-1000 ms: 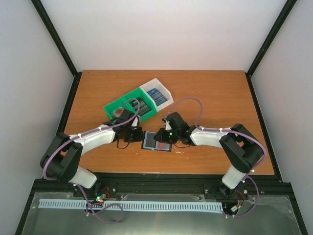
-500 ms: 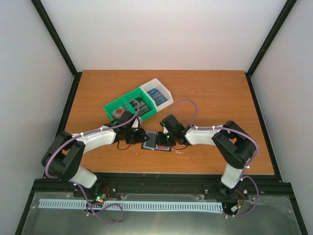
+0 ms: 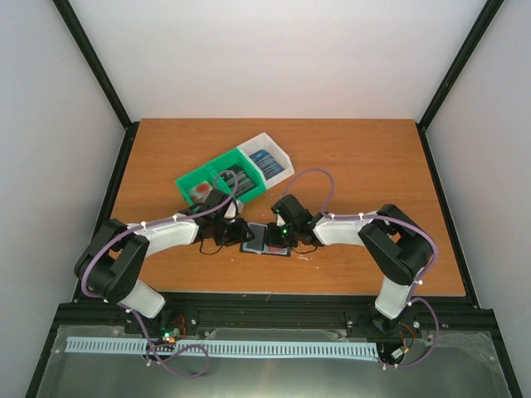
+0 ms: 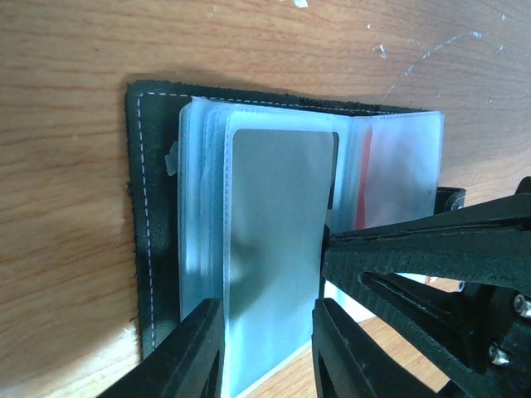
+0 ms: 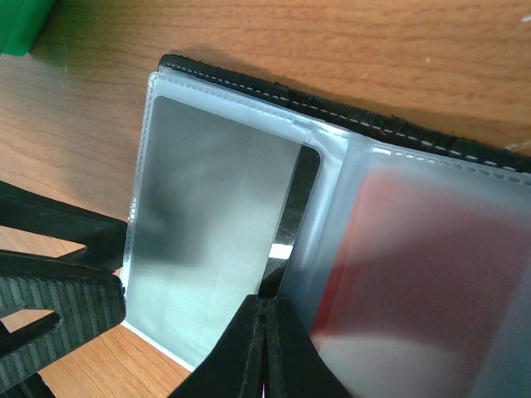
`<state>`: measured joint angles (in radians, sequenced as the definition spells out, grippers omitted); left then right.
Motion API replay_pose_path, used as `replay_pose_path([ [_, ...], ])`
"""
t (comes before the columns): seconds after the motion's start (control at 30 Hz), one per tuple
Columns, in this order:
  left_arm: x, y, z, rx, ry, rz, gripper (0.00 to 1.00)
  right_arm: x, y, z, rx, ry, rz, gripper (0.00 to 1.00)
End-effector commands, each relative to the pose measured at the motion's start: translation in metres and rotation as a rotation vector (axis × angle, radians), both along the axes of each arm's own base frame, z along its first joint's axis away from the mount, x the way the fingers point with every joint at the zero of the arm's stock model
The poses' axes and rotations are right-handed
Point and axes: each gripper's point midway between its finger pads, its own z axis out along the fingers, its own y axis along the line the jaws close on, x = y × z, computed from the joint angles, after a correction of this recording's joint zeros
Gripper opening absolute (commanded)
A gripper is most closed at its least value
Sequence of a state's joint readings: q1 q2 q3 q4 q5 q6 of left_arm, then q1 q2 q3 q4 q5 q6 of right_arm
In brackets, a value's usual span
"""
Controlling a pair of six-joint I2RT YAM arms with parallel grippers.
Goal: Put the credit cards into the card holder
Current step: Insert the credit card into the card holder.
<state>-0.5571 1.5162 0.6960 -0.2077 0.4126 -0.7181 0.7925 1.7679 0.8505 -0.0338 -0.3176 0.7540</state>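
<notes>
Here the left gripper [image 4: 265, 313] has its fingers apart. One finger stands at each side of the near end of a clear sleeve, and the left wrist view cuts off both fingers at its lower edge. The right gripper [image 5: 265, 308] comes in from the right with its fingers pressed together. Their tips meet at the right edge of the grey card [image 4: 280, 249], but neither wrist view shows whether that edge lies between them.

The grey card lies inside the clear sleeve, and glare on the plastic washes out its face. The sleeve belongs to the card holder [image 4: 138, 215], which lies open and flat on the table [image 3: 373, 157], with its black stitched cover showing along the left and far sides. A red card [image 5: 427, 274] sits in the sleeve to the right, blurred by the plastic and cut off by the frame of the right wrist view.

In the top view both grippers cover most of the card holder, which lies between them near the middle of the table's near half. Just beyond, a green and white bin [image 3: 207, 164] holds further credit cards [image 3: 265, 160]. The ones in the white end are blue, and their number cannot be made out.
</notes>
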Motion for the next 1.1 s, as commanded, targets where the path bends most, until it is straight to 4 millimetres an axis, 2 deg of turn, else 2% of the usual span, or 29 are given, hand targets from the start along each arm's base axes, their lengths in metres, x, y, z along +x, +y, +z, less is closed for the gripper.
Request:
replay_pose_path([
  [0.0,-0.001,-0.006,-0.002,-0.026,0.007,-0.016,0.31,-0.004,-0.015,-0.027,-0.099,0.031,-0.037,0.03],
  [0.33,-0.002,-0.007,-0.001,-0.029,0.009,-0.027,0.31,-0.004,-0.014,-0.027,-0.091,0.030,-0.042,0.03],
  [0.5,-0.003,-0.017,0.010,-0.095,-0.010,-0.068,0.28,-0.005,-0.015,-0.027,-0.090,0.032,-0.042,0.03],
  [0.6,-0.005,-0.024,0.020,-0.147,-0.037,-0.103,0.28,-0.003,-0.015,-0.020,-0.074,0.013,-0.050,0.03],
  [0.7,-0.007,-0.031,0.029,-0.197,-0.055,-0.146,0.28,0.001,-0.018,-0.005,-0.063,-0.033,-0.072,0.03],
  [0.8,-0.009,-0.039,0.037,-0.252,-0.066,-0.190,0.31,0.011,-0.032,0.016,-0.092,-0.111,-0.136,0.06],
  [0.9,-0.009,-0.047,0.044,-0.300,-0.079,-0.223,0.35,0.019,-0.057,0.031,-0.173,-0.178,-0.219,0.08],
  [1.07,-0.005,-0.061,0.048,-0.362,-0.069,-0.267,0.38,0.023,-0.092,0.053,-0.244,-0.264,-0.329,0.10],
])
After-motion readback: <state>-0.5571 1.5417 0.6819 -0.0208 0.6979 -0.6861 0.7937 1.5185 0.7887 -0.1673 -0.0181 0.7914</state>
